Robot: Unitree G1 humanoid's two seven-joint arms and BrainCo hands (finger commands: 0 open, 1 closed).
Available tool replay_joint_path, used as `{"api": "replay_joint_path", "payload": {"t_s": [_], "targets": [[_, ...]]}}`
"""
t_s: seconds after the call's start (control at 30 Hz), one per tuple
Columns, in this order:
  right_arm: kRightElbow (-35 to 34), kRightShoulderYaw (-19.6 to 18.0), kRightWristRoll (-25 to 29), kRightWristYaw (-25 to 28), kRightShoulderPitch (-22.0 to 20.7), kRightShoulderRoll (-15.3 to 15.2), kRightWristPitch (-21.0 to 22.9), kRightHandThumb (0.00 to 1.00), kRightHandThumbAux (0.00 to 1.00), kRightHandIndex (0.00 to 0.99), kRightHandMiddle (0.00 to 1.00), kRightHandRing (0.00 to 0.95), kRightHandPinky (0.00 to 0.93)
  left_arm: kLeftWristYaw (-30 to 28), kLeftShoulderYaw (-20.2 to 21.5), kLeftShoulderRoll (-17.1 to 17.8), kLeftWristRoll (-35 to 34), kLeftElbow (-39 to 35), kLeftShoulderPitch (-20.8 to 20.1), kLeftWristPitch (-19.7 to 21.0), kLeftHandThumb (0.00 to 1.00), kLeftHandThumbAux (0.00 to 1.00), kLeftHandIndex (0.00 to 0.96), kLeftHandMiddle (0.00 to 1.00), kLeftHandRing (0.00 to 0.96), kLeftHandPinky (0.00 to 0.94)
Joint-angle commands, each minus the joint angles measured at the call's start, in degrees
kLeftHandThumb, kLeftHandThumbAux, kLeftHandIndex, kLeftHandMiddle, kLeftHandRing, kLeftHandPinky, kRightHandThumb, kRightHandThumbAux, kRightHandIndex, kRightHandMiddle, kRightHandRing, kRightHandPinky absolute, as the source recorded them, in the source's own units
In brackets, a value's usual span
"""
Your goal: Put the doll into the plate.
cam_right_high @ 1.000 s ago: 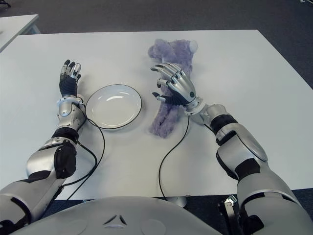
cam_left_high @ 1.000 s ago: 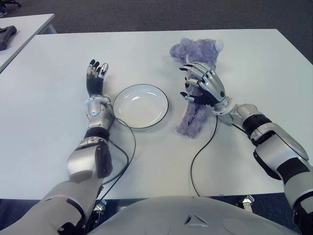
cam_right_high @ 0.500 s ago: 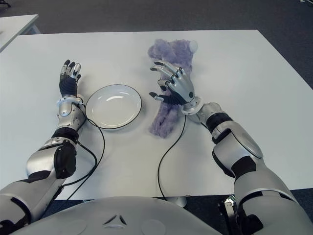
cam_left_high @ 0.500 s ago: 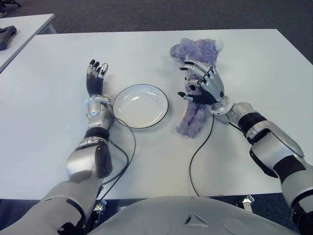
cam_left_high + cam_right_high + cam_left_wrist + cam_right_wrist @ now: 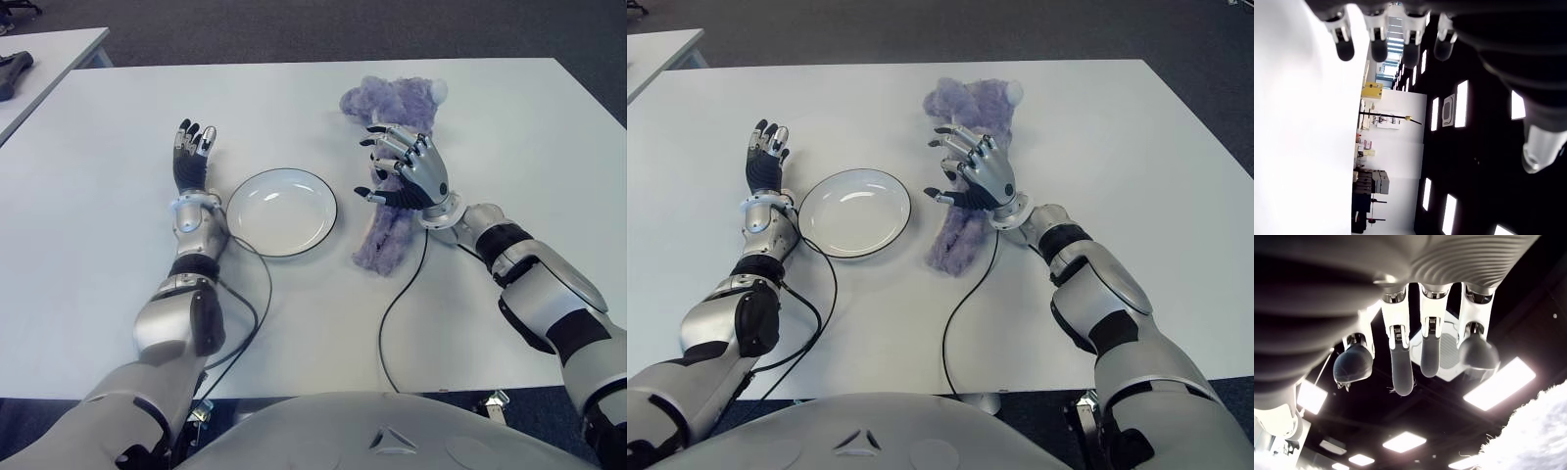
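Right hand (image 5: pixel 1415 352) seen from the wrist: four fingers (image 5: pixel 1400 357) partly curled, dark fingertip pads exposed, nothing held between them. Pale fuzzy plush of the doll (image 5: pixel 1528 431) occupies one corner, clear of the fingers. Ceiling light panels (image 5: pixel 1498 384) behind.

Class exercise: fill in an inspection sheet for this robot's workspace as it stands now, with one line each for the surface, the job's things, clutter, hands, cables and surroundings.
Surface: white table, bare apart from the items below.
Job's things: purple plush doll lies on the table to the right of the plate; the plate holds nothing.
Clutter: nothing seen on this table.
Hands: right hand is over the doll's middle, fingers partly curled, holding nothing; left hand shows left of the plate, fingers open.
Cables: a black cable runs from the right wrist toward the near edge; another cable loops beside the left forearm.
Surroundings: dark carpet beyond the table; a second white table at far left.
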Motion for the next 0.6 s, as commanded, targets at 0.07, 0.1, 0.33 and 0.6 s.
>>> {"api": "replay_joint_path", "payload": {"t_s": [0.07,0.1,0.33,0.6], "targets": [[2.8,-0.9,3.3,8.0,-1.6,-0.4,-5.3,0.256,0.518,0.497,0.476,0.386,0.258,-0.9,1.5,-5.4,-2.1,9.5,16.7,1.2,0.000,0.522,0.031,0.095,0.041,0.000],[2.9,-1.3,4.0,9.4,-1.7,-0.6,-5.8,0.252,0.513,0.482,0.453,0.364,0.244,-0.9,1.5,-5.4,-2.1,9.5,16.7,1.2,0.000,0.522,0.031,0.095,0.041,0.000],[3.6,-3.3,7.7,17.2,-1.9,-1.1,-8.8,0.178,0.441,0.192,0.181,0.119,0.044,-0.7,1.6,-5.5,-2.2,9.4,16.7,1.1,0.000,0.521,0.028,0.099,0.045,0.000],[3.9,-5.1,11.6,30.8,-1.7,-5.1,-14.1,0.164,0.398,0.042,0.065,0.035,0.000,-1.1,1.8,-5.6,-2.5,9.3,16.8,1.0,0.000,0.526,0.026,0.101,0.047,0.000]]}}
